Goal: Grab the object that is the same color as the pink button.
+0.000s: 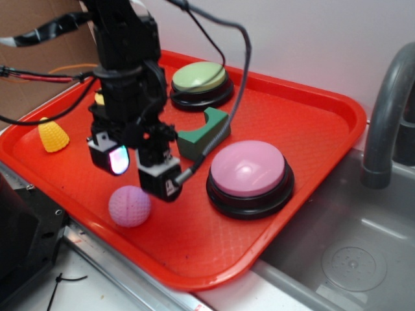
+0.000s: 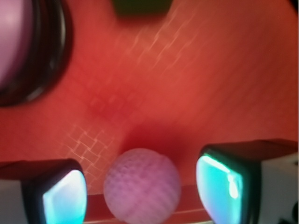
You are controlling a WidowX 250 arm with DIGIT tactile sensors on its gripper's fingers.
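In the exterior view, the black arm reaches down from the upper left over a red tray (image 1: 311,123), its wrist pointing nearly straight down with cables looping off it. The gripper (image 1: 138,170) hangs above the tray's front part with its two fingers spread apart and nothing between them; one finger pad (image 1: 118,159) glows pale cyan-violet. The small pink dimpled ball (image 1: 130,206) lies on the tray just below and slightly in front of the gripper, near the tray's front rim, and the fingers do not touch it. The pink button (image 1: 249,178), a large smooth dome on a black base, sits to the right of the gripper, apart from the ball. Behind the gripper is a dark green block (image 1: 206,133), and further back a green-topped button (image 1: 201,83). A yellow ridged cone (image 1: 53,136) stands near the tray's left edge. To the right of the tray are a grey sink (image 1: 350,253) and a grey faucet pipe (image 1: 386,110). In the wrist view, the picture is blurred; the ball (image 2: 142,184) sits low in the frame between the two glowing finger pads (image 2: 65,198), with a clear gap on each side, so the gripper is wide open and holds nothing. The pink button (image 2: 18,42) fills the upper left corner, and the green block's edge (image 2: 140,5) shows at the top.
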